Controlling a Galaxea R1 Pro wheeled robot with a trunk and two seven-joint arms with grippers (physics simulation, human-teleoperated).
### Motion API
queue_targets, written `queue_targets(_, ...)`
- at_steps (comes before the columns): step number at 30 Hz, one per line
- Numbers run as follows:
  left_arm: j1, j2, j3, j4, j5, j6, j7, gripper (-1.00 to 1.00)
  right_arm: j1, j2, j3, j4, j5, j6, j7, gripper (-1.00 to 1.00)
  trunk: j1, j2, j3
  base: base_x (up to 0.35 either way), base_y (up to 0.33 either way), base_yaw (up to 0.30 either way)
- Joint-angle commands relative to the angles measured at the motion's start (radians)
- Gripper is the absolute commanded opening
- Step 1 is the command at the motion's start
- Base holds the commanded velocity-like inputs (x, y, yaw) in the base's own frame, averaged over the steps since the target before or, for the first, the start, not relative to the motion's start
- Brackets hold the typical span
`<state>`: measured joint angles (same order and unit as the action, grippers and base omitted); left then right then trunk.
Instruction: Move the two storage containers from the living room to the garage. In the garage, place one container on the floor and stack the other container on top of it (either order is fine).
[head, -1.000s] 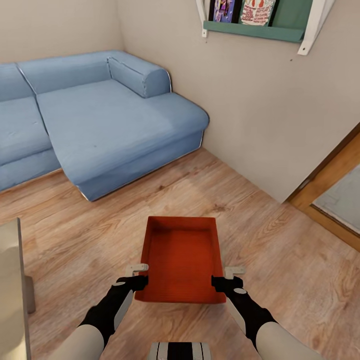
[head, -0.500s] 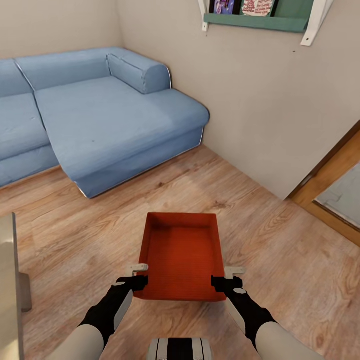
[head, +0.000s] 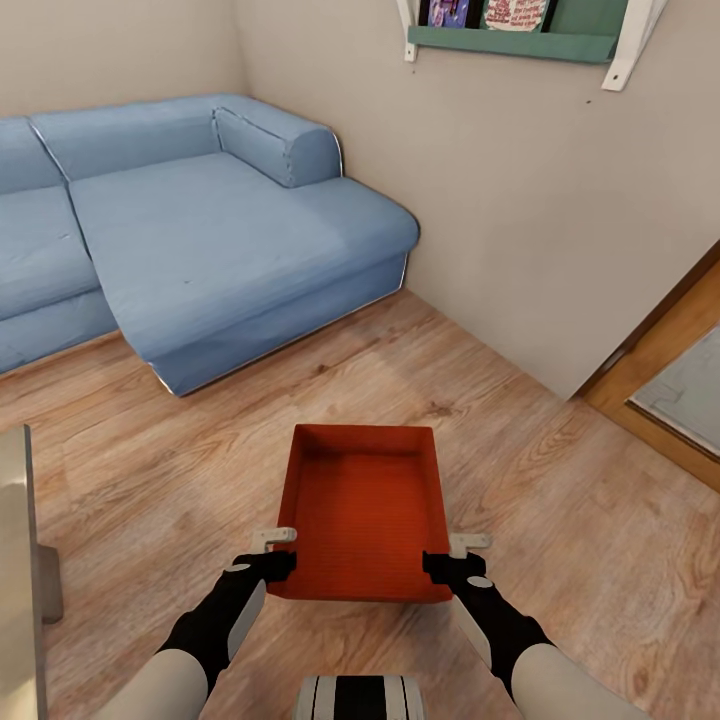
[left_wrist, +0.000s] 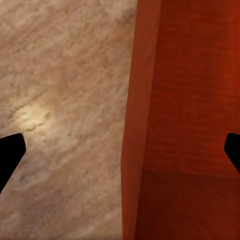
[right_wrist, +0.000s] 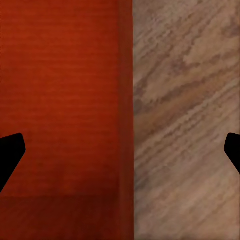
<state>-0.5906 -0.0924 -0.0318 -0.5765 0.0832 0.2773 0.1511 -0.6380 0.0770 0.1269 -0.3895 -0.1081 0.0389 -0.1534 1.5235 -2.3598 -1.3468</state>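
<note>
- The left hand (head: 277, 552) sits at the near left corner of the storage container (head: 362, 512). In the left wrist view its 2 dark fingertips (left_wrist: 10, 152) stand wide apart, with the container's left wall (left_wrist: 137, 125) running between them and neither tip touching it: the hand is spread.
- The right hand (head: 452, 558) sits at the near right corner. In the right wrist view its fingertips (right_wrist: 11, 150) are also far apart, straddling the right wall (right_wrist: 125, 115) without contact.
- The container is an orange-red, lidless bin with low walls and a finely ribbed bottom, lying lengthwise between the 2 hands on the wood plank floor (head: 200, 460), in front of the robot. It rests on the floor and is not lifted.
- Far left stands the blue corner sofa (head: 200, 230), well apart from the container.
- On the right-hand wall, high up, hangs a green-and-white wall shelf (head: 515, 35) carrying books.
- At the far right edge is a wood-framed doorway (head: 660, 385).
- At the near left edge shows a pale piece of furniture (head: 15, 580).
</note>
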Motion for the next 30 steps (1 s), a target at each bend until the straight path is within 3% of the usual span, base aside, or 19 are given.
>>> queue_targets(1,0.000,0.000,-0.003,-0.002,0.009,0.005,0.007,1.00,0.000,-0.001,0.008,-0.002,-0.010,0.004,-0.008,1.00,0.000,0.000,-0.001,0.000,0.000,0.000)
queue_targets(29,0.000,0.000,-0.011,-0.002,0.002,-0.001,0.004,1.00,0.000,0.004,0.010,0.008,-0.010,0.003,-0.002,1.00,0.000,0.000,-0.001,0.000,0.000,0.000)
queue_targets(30,0.000,0.000,-0.011,-0.002,0.002,-0.001,0.004,1.00,0.000,0.004,0.010,0.008,-0.010,0.003,-0.001,-1.00,0.000,0.000,-0.001,0.000,0.000,0.000)
